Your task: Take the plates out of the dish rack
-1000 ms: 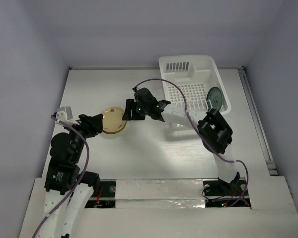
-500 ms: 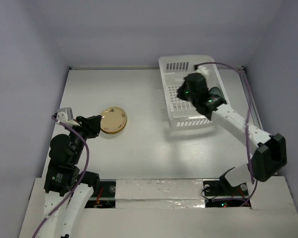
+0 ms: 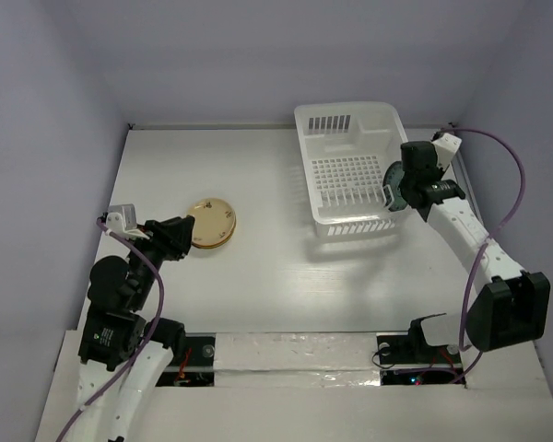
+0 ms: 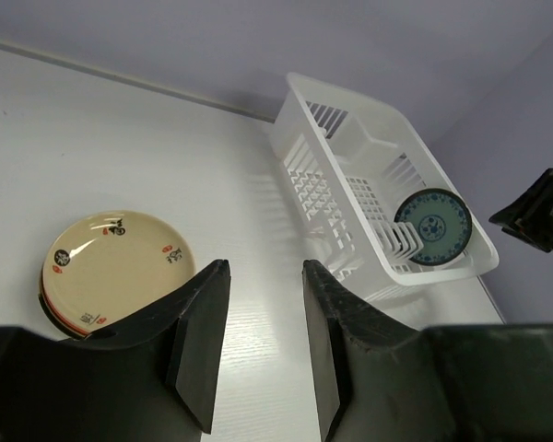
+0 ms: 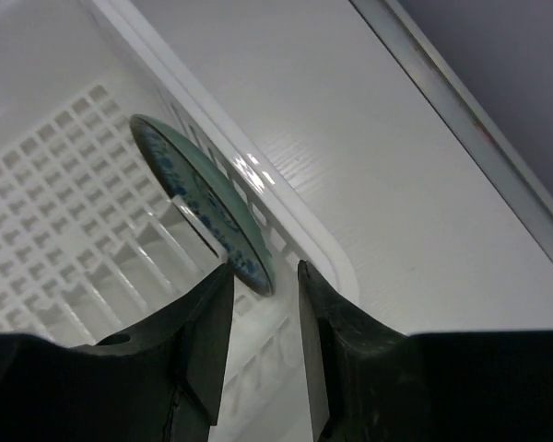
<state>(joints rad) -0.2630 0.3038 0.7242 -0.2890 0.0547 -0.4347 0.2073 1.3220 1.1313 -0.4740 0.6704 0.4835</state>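
Observation:
The white dish rack stands at the back right. One light blue-faced plate stands on edge among the pegs at its right side, and it also shows in the left wrist view. My right gripper is open, its jaws still short of that plate. A stack of plates with the patterned yellow one on top lies on the table at the left. My left gripper is open and empty just beside the stack.
The rack's grid floor holds nothing but the one plate. A raised rail runs along the table's right edge close to my right arm. Grey walls close in the table on three sides.
My right arm has swung from the plate stack across the rack to its right side, and its open jaws now hover near the blue-faced plate. My left gripper has drawn back slightly.

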